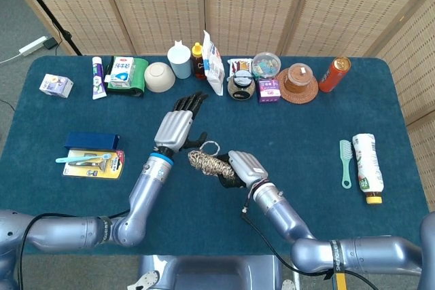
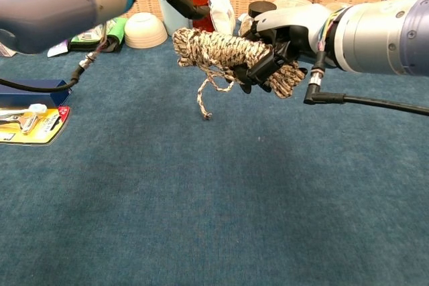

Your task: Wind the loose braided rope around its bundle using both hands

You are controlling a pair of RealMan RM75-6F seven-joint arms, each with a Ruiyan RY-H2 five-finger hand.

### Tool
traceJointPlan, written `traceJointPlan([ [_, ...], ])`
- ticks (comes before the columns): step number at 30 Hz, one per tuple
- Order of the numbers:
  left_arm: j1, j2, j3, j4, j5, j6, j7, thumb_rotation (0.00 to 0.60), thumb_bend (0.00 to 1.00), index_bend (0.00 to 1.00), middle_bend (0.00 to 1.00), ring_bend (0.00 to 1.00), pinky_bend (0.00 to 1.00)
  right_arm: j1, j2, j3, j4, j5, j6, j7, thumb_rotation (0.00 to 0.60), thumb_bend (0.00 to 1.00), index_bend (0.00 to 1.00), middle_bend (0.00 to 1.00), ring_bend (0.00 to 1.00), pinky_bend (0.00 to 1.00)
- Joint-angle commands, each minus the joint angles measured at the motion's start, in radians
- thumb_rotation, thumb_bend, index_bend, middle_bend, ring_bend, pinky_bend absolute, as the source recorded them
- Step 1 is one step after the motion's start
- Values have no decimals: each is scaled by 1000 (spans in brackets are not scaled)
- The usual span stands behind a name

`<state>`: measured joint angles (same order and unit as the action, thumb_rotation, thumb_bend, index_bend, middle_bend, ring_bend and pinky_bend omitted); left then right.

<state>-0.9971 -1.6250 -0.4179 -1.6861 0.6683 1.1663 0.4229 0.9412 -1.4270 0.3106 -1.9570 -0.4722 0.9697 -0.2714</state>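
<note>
Covering the table (image 1: pixel 312 147), blue cloth; wicker screens (image 1: pixel 251 5) behind

Rope bundle (image 2: pixel 228 55): coarse braided fibre, speckled tan and dark, matt. Right hand (image 2: pixel 281 38): smooth silver shell, black matt fingers. Left hand (image 1: pixel 175 125): same satin metallic finish. Worktop (image 2: pixel 201 219): napped teal cloth, matt. At 12 o'clock, woven cane screen (image 1: pixel 238 5), wood-framed.
</note>
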Motion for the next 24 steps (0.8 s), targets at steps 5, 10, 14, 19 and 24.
traceJointPlan([
  [5, 123, 237, 58, -243, 56, 50, 30, 600, 374, 0, 0, 0, 0, -6, -1, -2, 63, -18, 14, 20, 600, 1000, 645, 644, 709, 977],
  [10, 189, 390, 122, -338, 91, 33, 49, 600, 373, 0, 0, 0, 0, -8, 7, 2, 98, -36, 7, 30, 600, 1000, 645, 644, 708, 977],
  [14, 252, 482, 172, -368, 148, 33, 22, 600, 373, 0, 0, 0, 0, -13, 14, 0, 121, -47, 0, 38, 600, 1000, 645, 644, 706, 976],
  [19, 352, 560, 257, -341, 264, 41, -59, 600, 373, 0, 0, 0, 0, -27, 14, -7, 150, -62, 1, 55, 600, 1000, 645, 644, 705, 976],
  [24, 411, 580, 305, -282, 345, 33, -146, 600, 373, 0, 0, 0, 0, -38, 8, -10, 162, -71, 6, 70, 600, 1000, 645, 644, 705, 975],
])
